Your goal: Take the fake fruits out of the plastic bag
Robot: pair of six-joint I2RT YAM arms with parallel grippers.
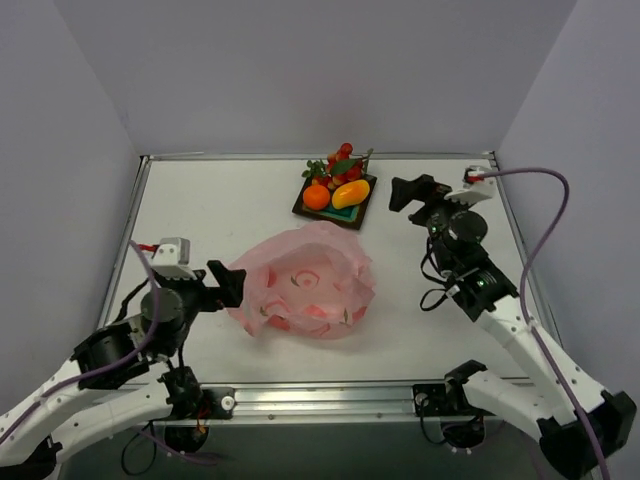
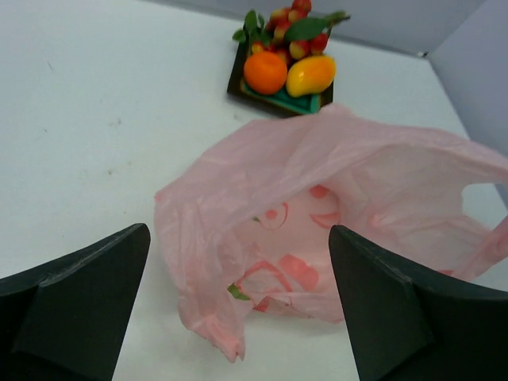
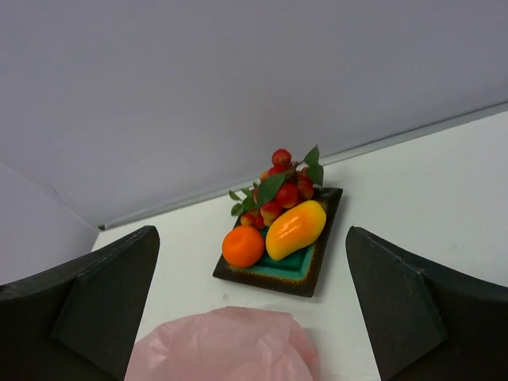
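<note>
Out of the bag: the fake fruits (image 1: 337, 185) sit heaped on a square, dark-rimmed teal plate (image 3: 268, 282) at the far middle of the white table (image 1: 200, 210). A round orange (image 2: 265, 71) lies beside an oblong yellow-orange mango (image 2: 310, 75), with small red pieces (image 2: 290, 16) and green leaves piled behind them, all glossy. The plastic bag (image 1: 305, 282) lies crumpled near the table's middle, nearer the arms and apart from the plate. Its thin pink film is translucent, with reddish-orange printed marks showing through. A small green patch shows low down through the film; what it is cannot be told. The left gripper (image 1: 226, 284) hovers just beside the bag's left edge, fingers spread wide with nothing between them. The right gripper (image 1: 404, 195) hangs to the right of the plate, jaws likewise wide apart and empty, facing the fruit with nothing in between
</note>
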